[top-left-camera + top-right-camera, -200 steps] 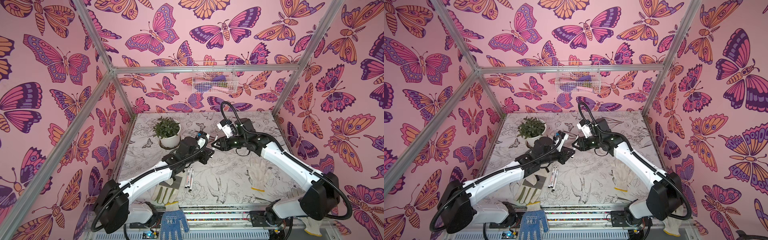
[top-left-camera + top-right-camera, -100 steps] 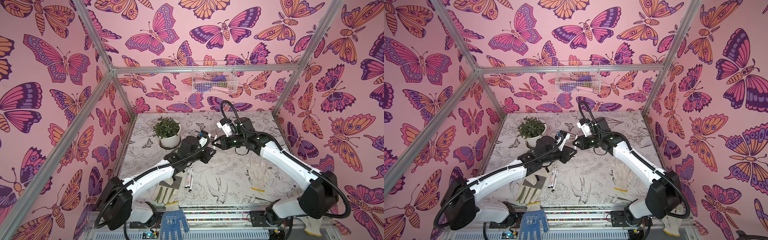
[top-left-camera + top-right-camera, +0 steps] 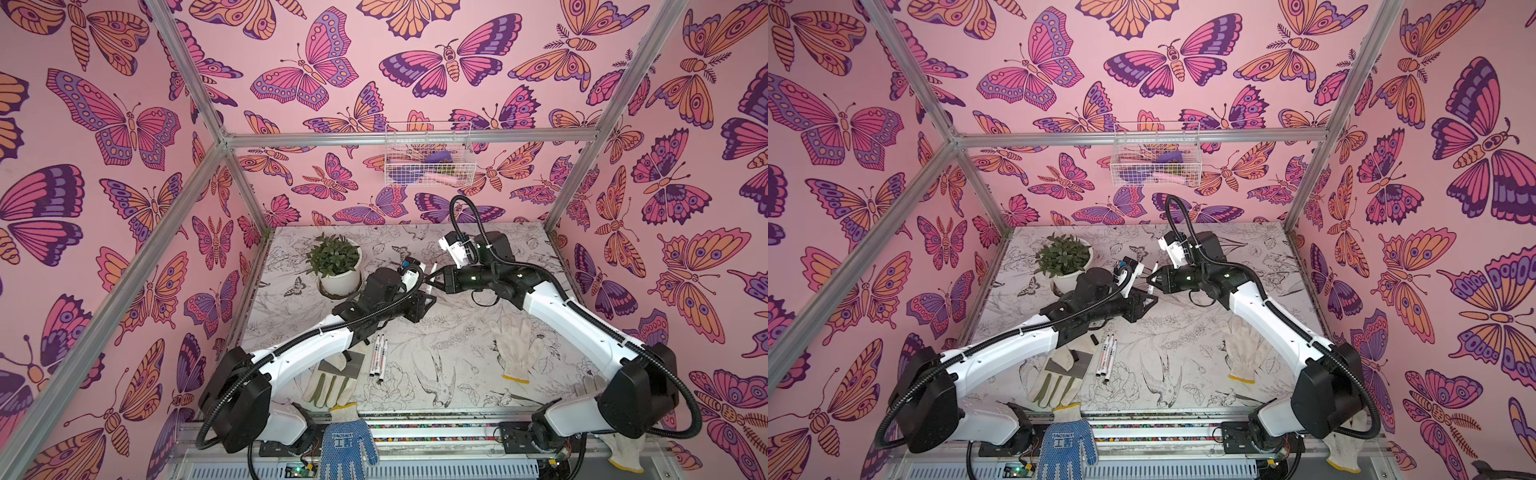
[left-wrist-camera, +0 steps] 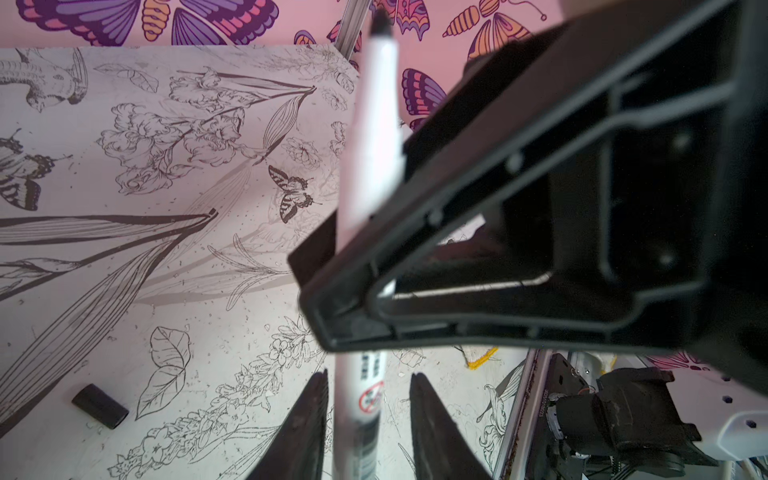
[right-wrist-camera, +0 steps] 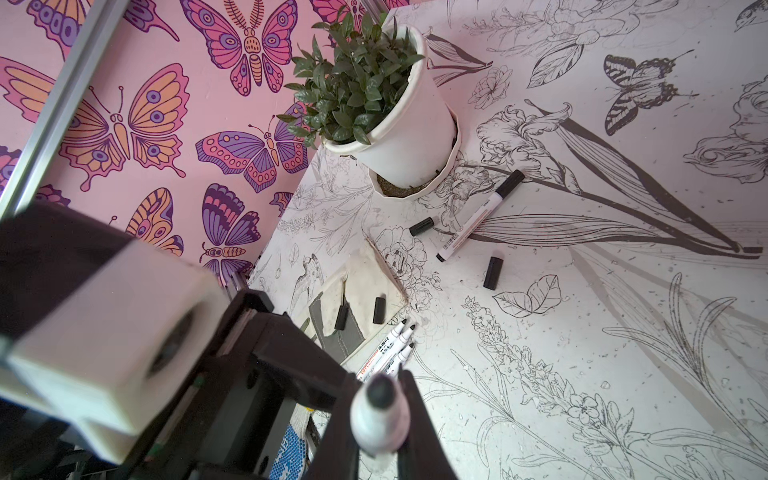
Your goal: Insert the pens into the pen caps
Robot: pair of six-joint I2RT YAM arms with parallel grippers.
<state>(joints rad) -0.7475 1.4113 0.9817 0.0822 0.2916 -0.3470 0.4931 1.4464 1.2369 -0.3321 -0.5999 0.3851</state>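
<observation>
Left wrist view: mid-handoff I reckon, my right gripper (image 4: 332, 291) clamps the pen (image 4: 374, 137), left gripper (image 4: 368, 415) sits apart, next I'd fetch the cap (image 3: 1094, 338) at 8 o'clock in a top view.

On the blue glove (image 3: 347, 444) hanging off the front of the table there's a white printed badge: two big Chinese-looking characters, the first like 工, under a line of small capitals I can't make out. The raised pen (image 4: 372, 145) has a column of black characters, a red circle-and-slash sign and then a barcode, all blurred. The capped pen (image 5: 478, 216) lying by the plant pot has a barcode at its bare end, red print along the barrel and a short black word near the cap, too small to read. The loose pens (image 5: 384, 347) beside the glove carry red lettering and bold black characters, not legible either. Tiny digits run along the dark strip (image 4: 543, 409) at the table's edge, too fine to be sure of.
</observation>
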